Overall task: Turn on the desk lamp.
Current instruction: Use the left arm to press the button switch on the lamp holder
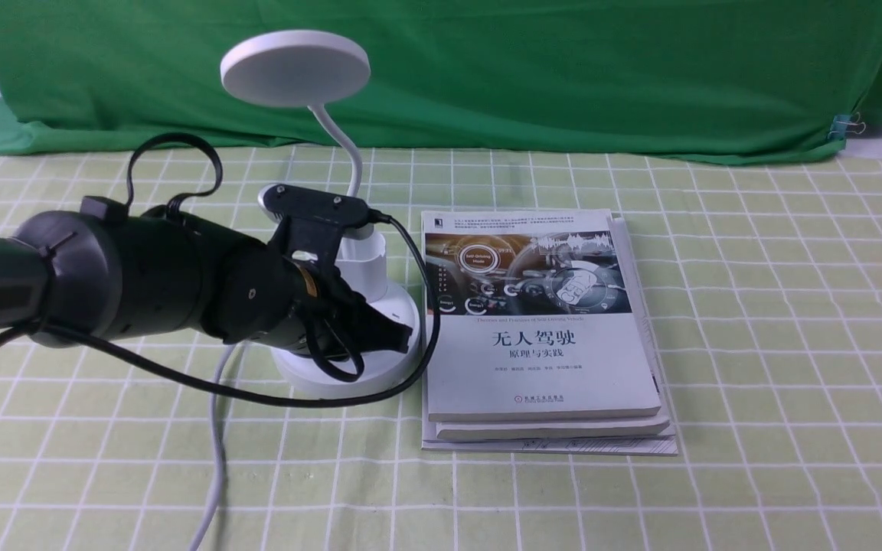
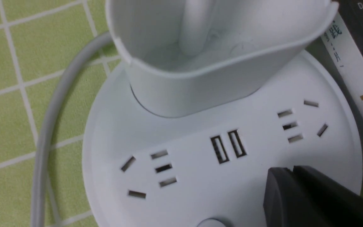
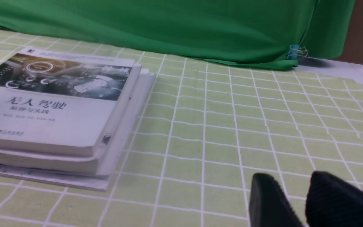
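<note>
A white cord runs up from the bottom left of the front frame to the desk lamp, which stands left of centre on a green checked tablecloth. The left gripper reaches in from the left edge and hangs over the lamp's round base. In the left wrist view that gripper fills the lower right corner with its black fingers pressed together, grasping nothing. They sit above the base, near its twin USB slots; a round button just shows at the bottom edge, and contact cannot be judged. The cup-shaped holder rises from the base behind the sockets. A stack of books lies just beside the base, at centre frame. In the right wrist view the right gripper sits at lower right, fingers slightly parted and empty, well apart from the books. The lamp's disc head stands at upper left against a green backdrop cloth
</note>
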`<move>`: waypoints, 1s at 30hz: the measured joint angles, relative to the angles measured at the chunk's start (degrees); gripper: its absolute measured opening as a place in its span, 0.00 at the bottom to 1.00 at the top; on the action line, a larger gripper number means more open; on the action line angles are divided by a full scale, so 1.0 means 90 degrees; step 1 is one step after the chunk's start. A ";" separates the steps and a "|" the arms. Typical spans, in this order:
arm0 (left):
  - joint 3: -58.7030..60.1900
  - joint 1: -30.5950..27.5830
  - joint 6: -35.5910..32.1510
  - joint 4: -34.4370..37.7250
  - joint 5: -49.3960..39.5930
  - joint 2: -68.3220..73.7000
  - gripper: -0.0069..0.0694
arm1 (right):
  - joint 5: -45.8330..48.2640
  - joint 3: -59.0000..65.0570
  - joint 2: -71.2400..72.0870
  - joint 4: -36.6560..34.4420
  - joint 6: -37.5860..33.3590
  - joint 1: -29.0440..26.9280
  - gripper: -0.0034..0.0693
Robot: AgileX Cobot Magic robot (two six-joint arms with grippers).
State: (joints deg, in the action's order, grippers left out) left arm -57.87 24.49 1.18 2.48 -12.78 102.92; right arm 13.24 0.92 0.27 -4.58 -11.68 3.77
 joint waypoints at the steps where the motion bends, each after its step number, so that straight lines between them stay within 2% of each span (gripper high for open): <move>1: 0.0000 0.0000 -0.0017 0.0000 0.0000 0.0000 0.12 | 0.0000 0.0000 0.0000 0.0000 0.0000 0.0000 0.38; 23: 0.0000 0.0014 -0.0131 0.0117 -0.0180 0.0000 0.12 | 0.0000 0.0000 0.0000 0.0000 0.0000 0.0000 0.38; 30: 0.0000 0.0220 -0.0131 -0.0006 -0.0210 0.0000 0.12 | 0.0000 0.0000 0.0000 0.0000 0.0000 0.0000 0.38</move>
State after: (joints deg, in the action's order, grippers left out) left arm -57.87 26.46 0.00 2.42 -14.67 102.92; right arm 13.24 0.92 0.27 -4.58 -11.68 3.77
